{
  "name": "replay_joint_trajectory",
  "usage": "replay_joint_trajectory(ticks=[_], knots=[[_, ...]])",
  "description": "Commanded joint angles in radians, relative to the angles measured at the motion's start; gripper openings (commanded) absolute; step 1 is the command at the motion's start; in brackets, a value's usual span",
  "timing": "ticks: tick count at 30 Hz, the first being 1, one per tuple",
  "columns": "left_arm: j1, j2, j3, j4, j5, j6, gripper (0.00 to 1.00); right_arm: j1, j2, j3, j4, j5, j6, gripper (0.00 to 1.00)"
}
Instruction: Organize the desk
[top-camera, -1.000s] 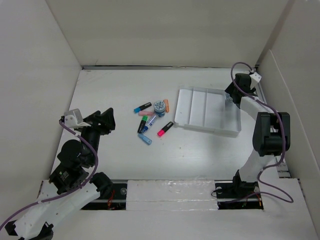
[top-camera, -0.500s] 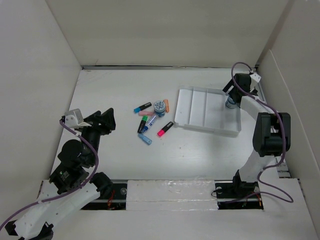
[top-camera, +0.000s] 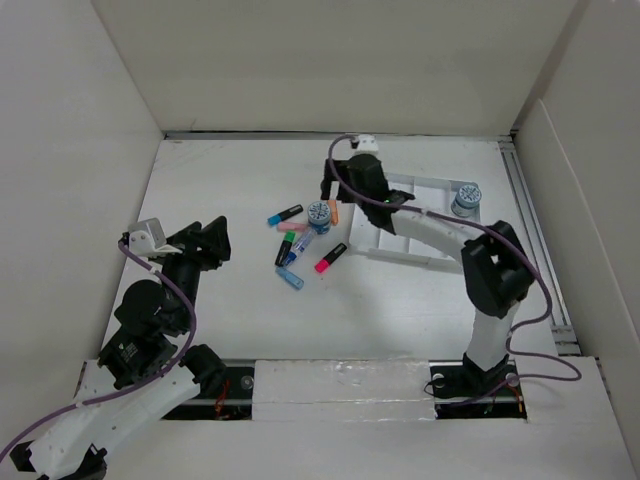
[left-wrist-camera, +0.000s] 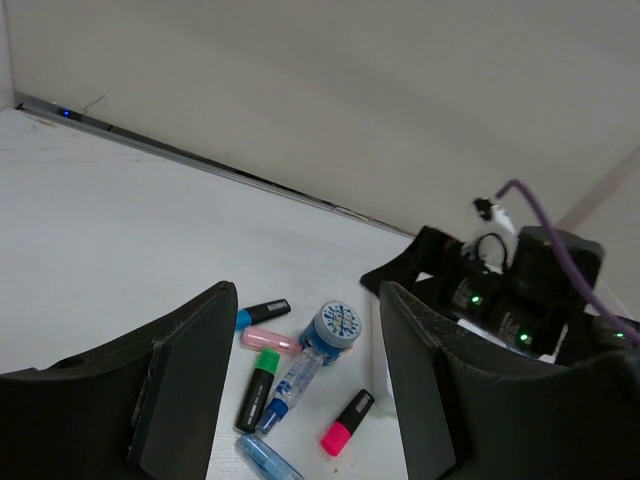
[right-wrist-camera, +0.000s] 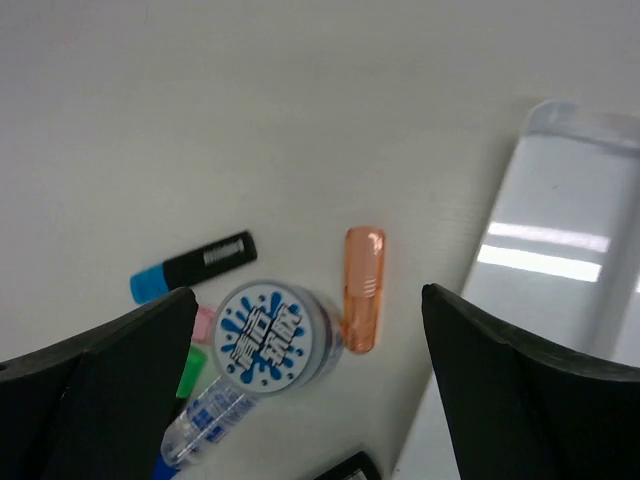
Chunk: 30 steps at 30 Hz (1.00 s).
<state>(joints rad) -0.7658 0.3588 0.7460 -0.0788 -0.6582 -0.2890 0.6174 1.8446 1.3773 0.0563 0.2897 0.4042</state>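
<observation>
Right wrist shows wide-open end effector (right-wrist-camera: 308, 300) above round blue-splattered lid (right-wrist-camera: 265, 335), translucent orange cap (right-wrist-camera: 362, 288).

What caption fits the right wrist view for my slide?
Open right tool above round blue-lidded tub, orange marker and white tray.

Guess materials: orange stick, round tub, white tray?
Orange stick: likely translucent glossy plastic; light glows through it.
Round tub: probably plastic, with a smooth wall and a printed blue-splat lid.
White tray: seemingly glossy plastic; it mirrors bright light patches.
</observation>
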Motion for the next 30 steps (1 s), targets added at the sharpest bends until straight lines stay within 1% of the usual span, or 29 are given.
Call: replay_joint_trajectory(ticks=[1,2,7,9,12,15,16,19,22,24,26,27,29,30], knots=[[0.003,-0.011,0.001,0.025,0.008,0.002,0.55,0.048,0.071,0.089,-0.053,0.002,-0.080,1.00],[0.003,-0.011,0.004,0.022,0.011,0.001,0.55,0.074,0.090,0.127,-0.103,0.003,-0.090,1.00],[0.003,-0.012,-0.002,0.027,0.011,0.002,0.55,0.114,0.197,0.241,-0.228,0.008,-0.093,1.00],[0.003,-0.009,0.001,0.025,0.022,0.002,0.55,0.123,0.234,0.268,-0.248,0.034,-0.093,1.00],[0.003,-0.011,-0.002,0.030,0.020,0.002,0.55,0.123,0.257,0.276,-0.250,0.032,-0.087,0.99],[0.003,-0.014,0.003,0.025,0.028,0.001,0.55,0.123,0.283,0.296,-0.253,0.048,-0.087,0.86],[0.003,-0.017,0.003,0.030,0.025,0.002,0.55,0.123,0.289,0.313,-0.260,0.055,-0.087,0.80],[0.003,-0.015,0.001,0.025,0.019,0.001,0.55,0.123,0.312,0.350,-0.315,0.052,-0.081,0.77],[0.003,-0.017,0.003,0.030,0.023,0.002,0.55,0.123,0.320,0.373,-0.363,0.049,-0.071,0.67],[0.003,-0.012,0.000,0.031,0.020,0.004,0.55,0.123,0.311,0.367,-0.365,0.028,-0.068,0.67],[0.003,-0.011,0.003,0.024,0.026,0.001,0.55,0.123,0.298,0.365,-0.365,0.003,-0.068,0.70],[0.003,-0.009,0.003,0.024,0.026,0.001,0.55,0.123,0.295,0.365,-0.368,-0.020,-0.068,0.71],[0.003,-0.011,0.001,0.030,0.020,0.002,0.55,0.123,0.283,0.364,-0.368,-0.035,-0.058,0.67],[0.003,-0.009,0.000,0.030,0.020,0.002,0.55,0.123,0.278,0.361,-0.363,-0.052,-0.056,0.61]])
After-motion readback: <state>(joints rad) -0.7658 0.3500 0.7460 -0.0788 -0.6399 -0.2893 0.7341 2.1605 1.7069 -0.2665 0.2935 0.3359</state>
